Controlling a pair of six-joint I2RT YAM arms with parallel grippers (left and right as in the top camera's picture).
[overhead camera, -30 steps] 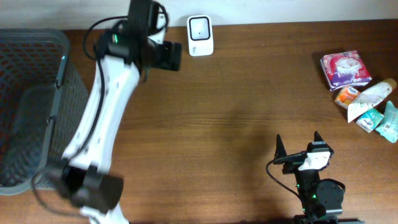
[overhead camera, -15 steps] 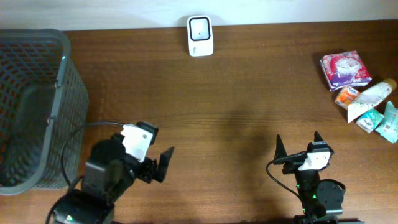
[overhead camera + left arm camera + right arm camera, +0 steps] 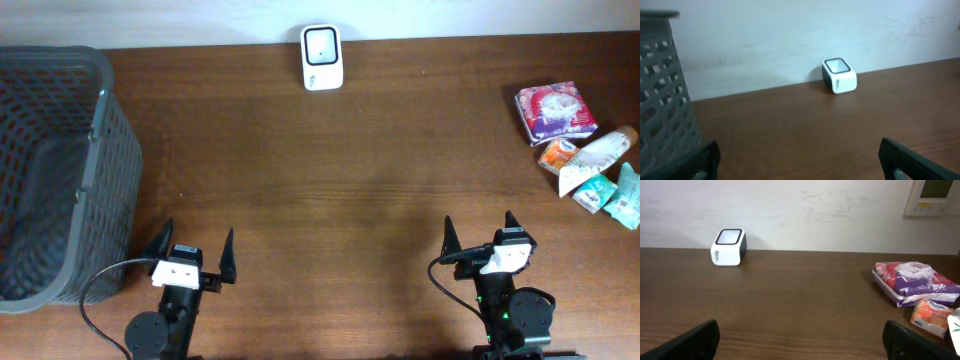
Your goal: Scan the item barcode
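Observation:
A white barcode scanner [image 3: 322, 57] with a dark window stands at the table's far edge; it also shows in the left wrist view [image 3: 839, 75] and the right wrist view [image 3: 728, 246]. Several packaged items lie at the far right: a purple pack [image 3: 555, 110] [image 3: 916, 282], an orange packet [image 3: 558, 154] [image 3: 933, 316] and teal packets [image 3: 608, 192]. My left gripper [image 3: 192, 250] is moving near the front left, open with nothing between its fingers. Near the front right, my right gripper [image 3: 480, 230] is open too, and holds nothing.
A dark grey mesh basket [image 3: 105, 140] fills the left side of the table, its wall close beside the left gripper [image 3: 660, 100]. A white wall runs behind the table, with a wall panel [image 3: 935, 195] at the upper right.
The left arm has swung back from the far side near the scanner to the front left, jaws wide. The right arm has not moved.

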